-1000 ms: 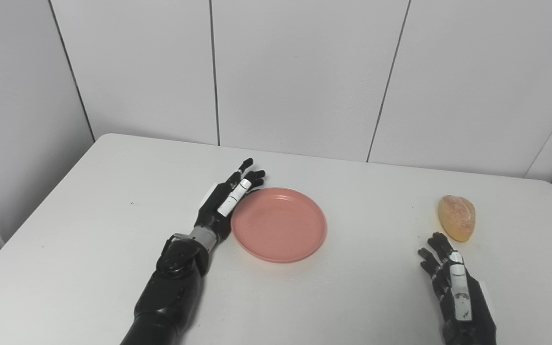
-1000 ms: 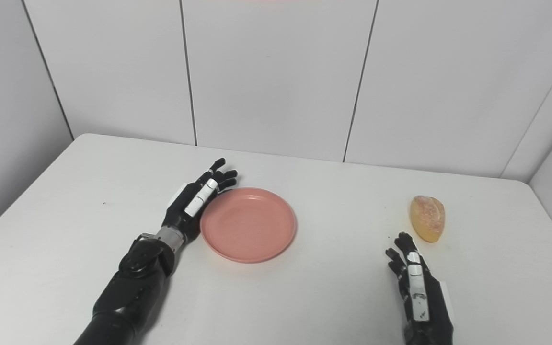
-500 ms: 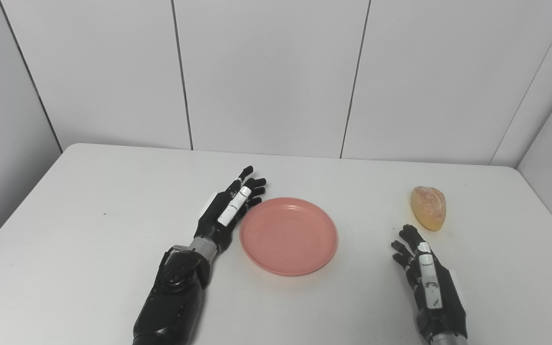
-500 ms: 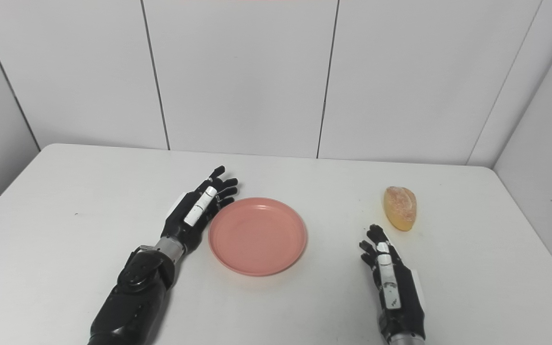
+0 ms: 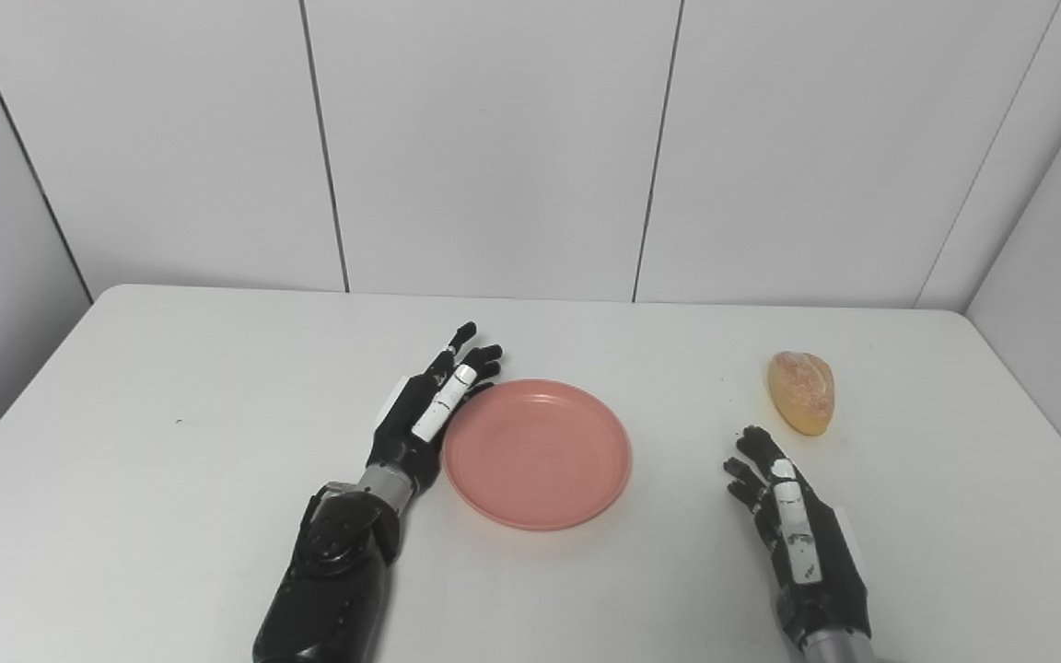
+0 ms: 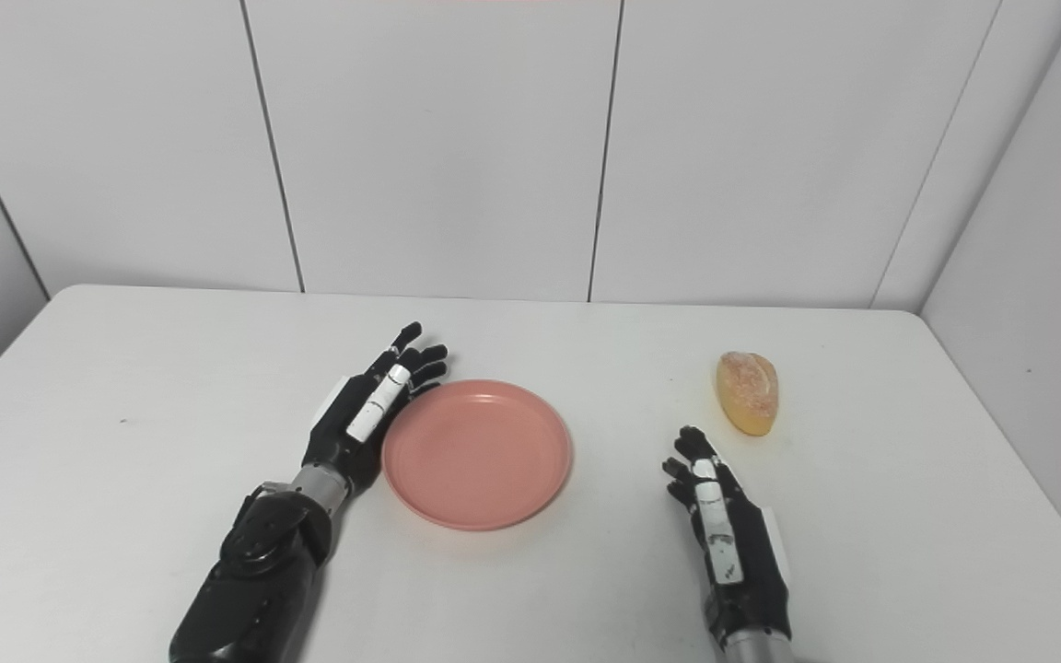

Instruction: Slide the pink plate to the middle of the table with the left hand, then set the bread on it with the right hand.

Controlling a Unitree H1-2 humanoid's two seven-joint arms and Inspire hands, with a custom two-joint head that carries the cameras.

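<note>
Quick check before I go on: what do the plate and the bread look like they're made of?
Pink plate: probably plastic or melamine, going by its even matte colour, thin raised rim and lack of glaze shine. Bread: the sugary-looking crust on top and the glossy, slightly translucent yellow base suggest a plastic or foam replica, though real bread can't be ruled out.

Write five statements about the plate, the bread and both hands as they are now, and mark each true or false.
1. The bread lies on the pink plate. False: it lies on the table, right of the plate.
2. The left hand is alongside the plate's left rim. True.
3. The right hand holds the bread. False: it is open, short of it.
4. The plate has nothing on it. True.
5. The left hand's fingers are curled into a fist. False: they are extended.
</note>
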